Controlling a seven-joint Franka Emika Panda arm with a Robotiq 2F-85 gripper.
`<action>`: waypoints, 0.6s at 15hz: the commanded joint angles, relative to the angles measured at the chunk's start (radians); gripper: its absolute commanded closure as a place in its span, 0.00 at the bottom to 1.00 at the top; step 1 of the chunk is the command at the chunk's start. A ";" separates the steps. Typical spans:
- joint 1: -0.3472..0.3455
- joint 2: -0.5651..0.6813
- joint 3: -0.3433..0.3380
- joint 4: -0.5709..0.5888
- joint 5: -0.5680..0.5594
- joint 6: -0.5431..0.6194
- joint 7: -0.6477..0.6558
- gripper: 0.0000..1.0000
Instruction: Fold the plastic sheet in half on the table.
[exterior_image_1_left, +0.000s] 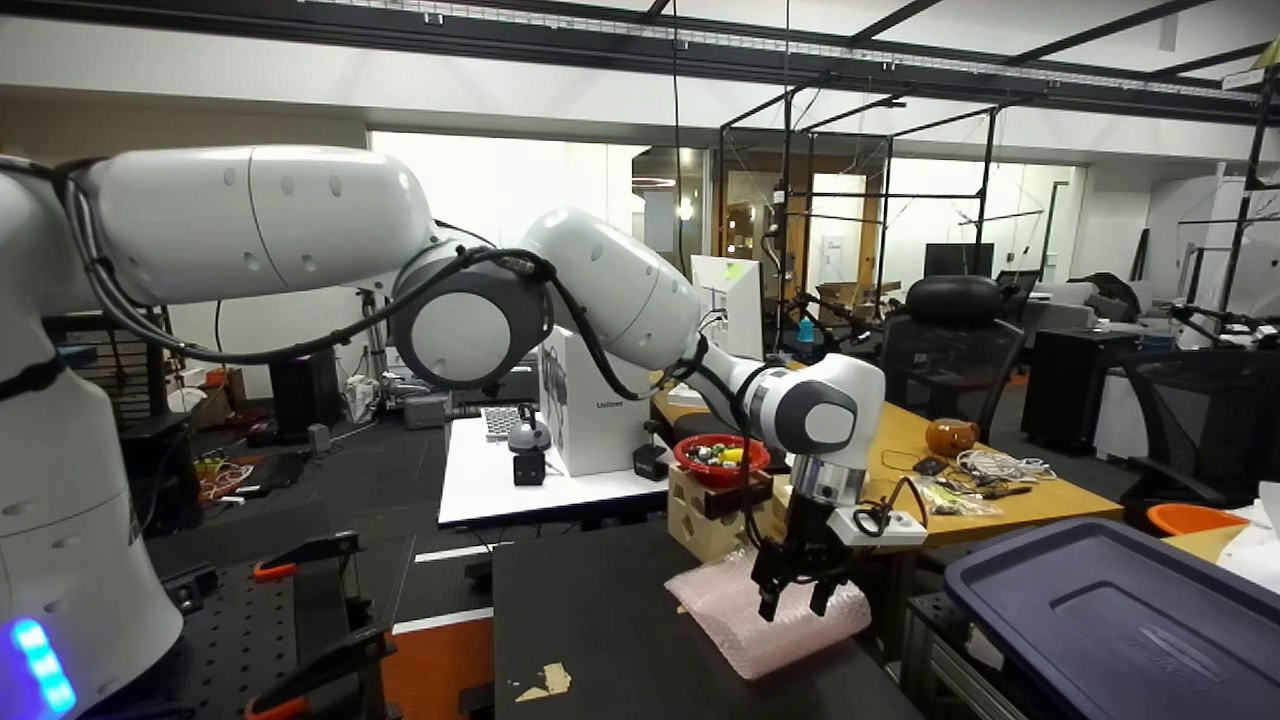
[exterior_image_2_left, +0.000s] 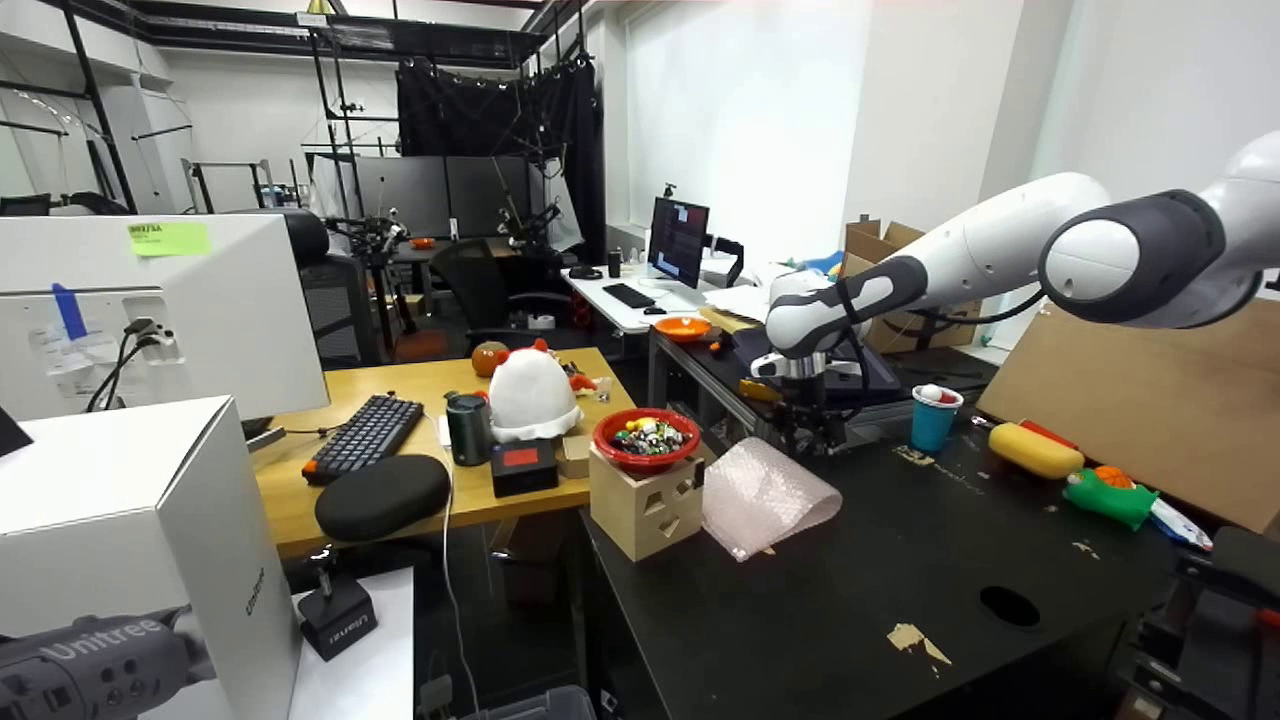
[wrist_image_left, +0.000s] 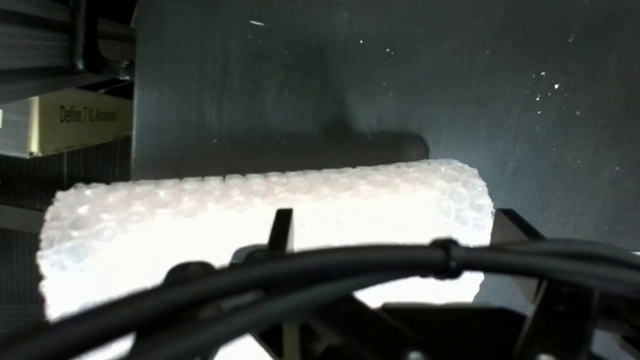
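The plastic sheet (exterior_image_1_left: 735, 635), a pale pinkish bubble wrap, lies on the black table (exterior_image_1_left: 590, 610) near its edge. Along one side it curls over in a rounded bend, and a loose corner shows in an exterior view (exterior_image_2_left: 760, 495). My gripper (exterior_image_1_left: 794, 608) points down over the curled part, jaws wide apart. In the wrist view the bubble wrap (wrist_image_left: 150, 200) spreads below the gripper (wrist_image_left: 393, 212); one finger stands over it, the other just past its side edge. Nothing appears gripped. Whether the fingertips touch the sheet, I cannot tell. Cables hide part of the jaws.
A wooden shape box (exterior_image_2_left: 645, 510) bearing a red bowl (exterior_image_2_left: 648, 425) of small items stands right beside the sheet. A bin with a dark blue lid (exterior_image_1_left: 1120, 630) is beside the table. A blue cup (exterior_image_2_left: 933, 420) and several toys line another edge. A torn scrap (exterior_image_1_left: 550, 682) lies on the tabletop.
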 joint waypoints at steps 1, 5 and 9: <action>-0.018 -0.063 0.026 -0.046 0.030 0.001 0.009 0.00; -0.018 -0.049 0.049 -0.031 0.074 -0.004 0.053 0.00; -0.002 -0.011 0.046 -0.017 0.084 0.047 0.115 0.00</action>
